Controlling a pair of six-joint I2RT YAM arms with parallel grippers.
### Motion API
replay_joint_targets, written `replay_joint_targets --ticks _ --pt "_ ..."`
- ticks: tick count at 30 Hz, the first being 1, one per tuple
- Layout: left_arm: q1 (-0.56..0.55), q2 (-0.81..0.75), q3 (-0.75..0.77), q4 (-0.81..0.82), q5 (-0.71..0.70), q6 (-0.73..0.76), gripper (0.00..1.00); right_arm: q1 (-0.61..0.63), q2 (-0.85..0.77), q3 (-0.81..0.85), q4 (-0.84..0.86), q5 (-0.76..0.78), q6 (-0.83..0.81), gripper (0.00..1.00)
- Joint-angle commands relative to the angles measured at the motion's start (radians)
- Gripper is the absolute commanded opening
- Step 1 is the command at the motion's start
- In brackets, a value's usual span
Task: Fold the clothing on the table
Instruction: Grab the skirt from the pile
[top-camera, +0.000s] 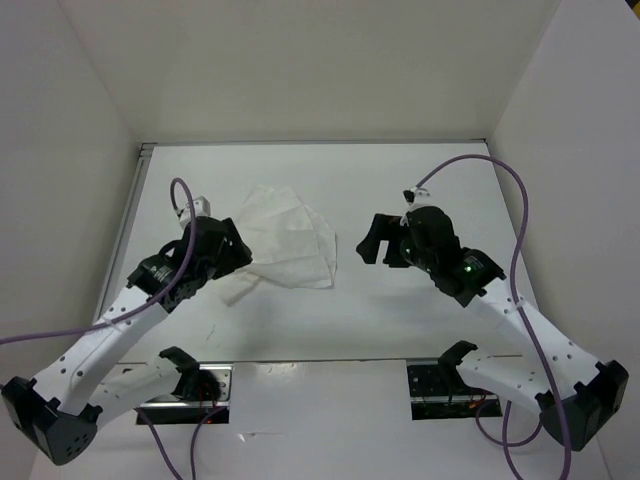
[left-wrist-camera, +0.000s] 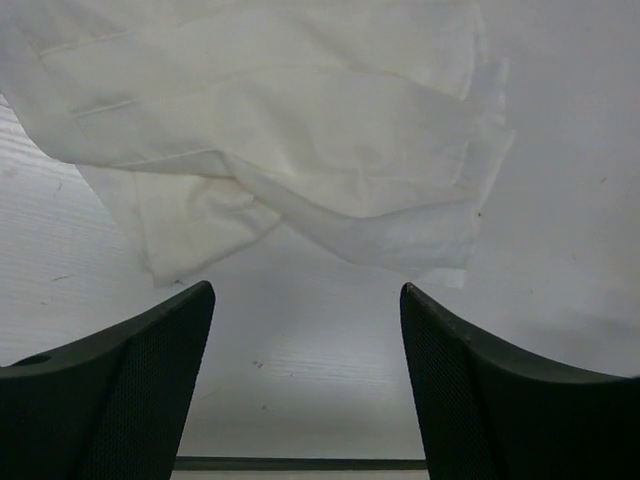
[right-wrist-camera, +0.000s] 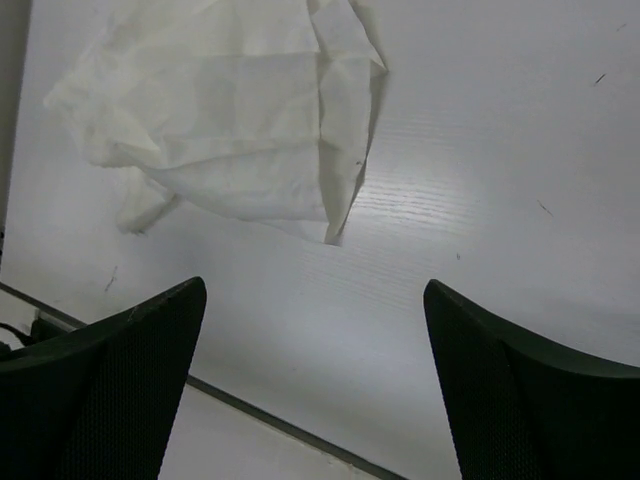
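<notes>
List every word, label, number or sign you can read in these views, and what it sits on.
None readable. The clothing, the table, the left arm and the right arm carry no text in any view; the right arm shows only small green lights.

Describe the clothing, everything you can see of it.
The clothing is a small piece of thin white fabric, soft and wrinkled. It lies crumpled and partly folded over itself, with layered edges and loose corners showing. It rests flat on the table, left of centre. The open left claw sits at its left edge with no fabric between its fingers. The open right claw is apart, to its right.
</notes>
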Motion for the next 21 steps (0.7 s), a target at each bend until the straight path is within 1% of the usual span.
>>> replay_joint_targets --ticks 1,3,4,7,9,12,14,15,16,19,21 --pt "0.02 0.097 0.01 -0.02 0.002 -0.025 0.82 0.001 0.061 0.064 0.006 -0.03 -0.046 0.94" --pt "0.031 0.163 0.01 -0.02 -0.016 -0.025 0.82 0.001 0.071 0.074 0.02 -0.04 -0.059 0.94" --pt "0.031 0.229 0.01 -0.007 -0.027 -0.025 0.82 0.001 0.071 0.084 0.03 -0.052 -0.059 0.94" --pt "0.031 0.335 0.01 0.053 -0.085 -0.025 0.82 0.001 0.071 0.093 0.04 -0.075 -0.069 0.94" --pt "0.031 0.378 0.021 0.084 -0.125 -0.016 0.82 0.001 0.071 0.093 0.04 -0.084 -0.069 0.94" --pt "0.052 0.494 0.065 0.145 -0.135 0.039 0.82 0.001 0.05 0.082 0.04 -0.084 -0.069 0.94" --pt "0.062 0.554 0.093 0.165 -0.135 0.061 0.79 0.001 0.038 0.073 0.04 -0.084 -0.069 0.94" --pt "0.071 0.585 0.114 0.165 -0.135 0.061 0.76 0.001 0.038 0.073 0.04 -0.084 -0.069 0.94" --pt "0.08 0.644 0.114 0.185 -0.113 0.061 0.71 0.001 0.026 0.073 0.04 -0.084 -0.069 0.94" --pt "0.092 0.747 0.127 0.205 -0.053 0.073 0.69 0.001 0.004 0.064 0.03 -0.064 -0.069 0.94" --pt "0.092 0.783 0.127 0.214 -0.033 0.073 0.63 0.001 -0.008 0.064 0.021 -0.055 -0.069 0.94"
